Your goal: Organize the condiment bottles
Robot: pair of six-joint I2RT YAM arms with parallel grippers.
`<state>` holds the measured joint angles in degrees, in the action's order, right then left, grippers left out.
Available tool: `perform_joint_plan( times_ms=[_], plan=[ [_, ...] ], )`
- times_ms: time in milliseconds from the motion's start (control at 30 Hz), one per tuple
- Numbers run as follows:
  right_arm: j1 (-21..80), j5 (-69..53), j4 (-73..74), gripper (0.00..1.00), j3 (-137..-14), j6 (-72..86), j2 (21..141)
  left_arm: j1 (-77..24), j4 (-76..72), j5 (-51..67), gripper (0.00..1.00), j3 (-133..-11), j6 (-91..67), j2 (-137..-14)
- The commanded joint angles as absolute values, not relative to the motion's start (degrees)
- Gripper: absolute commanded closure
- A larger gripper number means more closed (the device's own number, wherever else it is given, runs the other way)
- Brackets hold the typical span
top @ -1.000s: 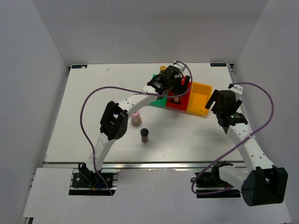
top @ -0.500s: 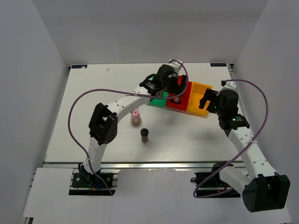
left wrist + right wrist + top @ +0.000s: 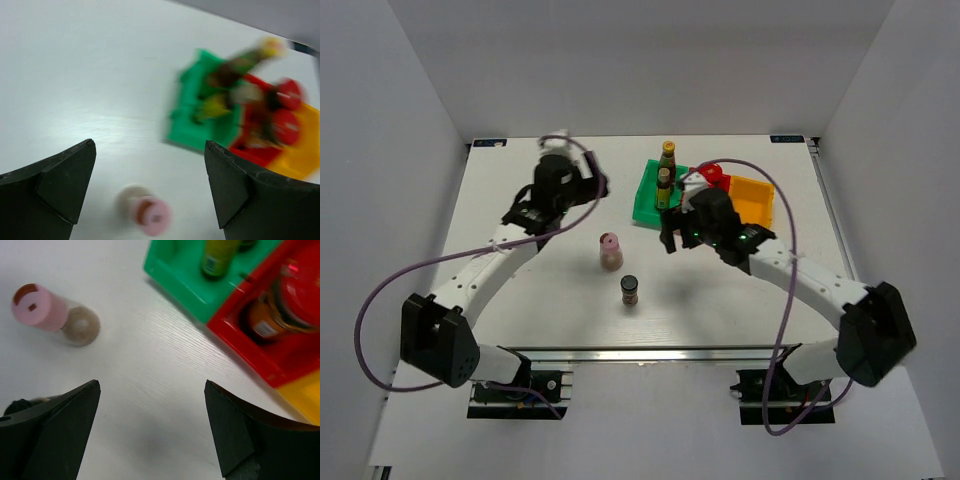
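Six containers and three bins are on the table. Two slim bottles stand in the green bin, one at 12 o'clock of the other. Two red-lidded jars sit in the red bin; from overhead the right arm hides all but one lid. One pink-lidded jar stands on the bare table near the middle. One black-lidded jar stands at its 5 o'clock, apart from it. The orange bin lies at 3 o'clock of the red one.

The left gripper has its fingers spread wide with nothing between them, and so does the right gripper.

A second ago the left gripper hung over the green and red bins. Now it is at 11 o'clock of the pink-lidded jar, well apart from the bins. The right gripper was at 3 o'clock of the orange bin. It has since crossed over the red bin and now hangs between the green bin and the pink-lidded jar. The two jars on the bare table have not moved.
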<state>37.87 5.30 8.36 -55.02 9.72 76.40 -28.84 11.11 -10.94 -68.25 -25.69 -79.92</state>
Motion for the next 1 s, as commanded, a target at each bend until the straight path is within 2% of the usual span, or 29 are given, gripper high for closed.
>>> perform_joint_plan(
  times_ms=[0,133,367,667,767,800,967],
  plan=[
    [43.8,5.2,5.8,0.11,-62.6,5.0,83.2,-18.4,15.2,-11.2,0.02,-60.9,-34.5,-75.3],
    [50.7,7.5,7.0,0.11,-70.2,0.8,91.8,-12.4,15.3,-11.0,0.02,-55.6,-36.9,-71.1],
    [53.8,9.6,12.5,0.11,-84.2,0.7,106.2,-8.7,15.7,-10.1,0.02,-53.5,-35.0,-68.7],
    [55.0,10.3,15.8,0.13,-90.7,1.8,112.9,-7.6,15.2,-10.2,0.02,-52.1,-33.1,-67.0],
    [55.8,9.3,13.8,0.24,-89.2,2.0,112.9,-7.6,14.2,-8.5,0.02,-51.5,-33.0,-66.9],
    [56.1,9.3,13.4,0.32,-88.9,2.5,112.9,-7.6,13.5,-8.0,0.02,-51.1,-32.9,-66.9],
    [56.2,9.8,11.6,0.60,-88.7,3.5,112.3,-7.6,13.7,-7.2,0.02,-51.0,-32.8,-67.2]
  ],
)
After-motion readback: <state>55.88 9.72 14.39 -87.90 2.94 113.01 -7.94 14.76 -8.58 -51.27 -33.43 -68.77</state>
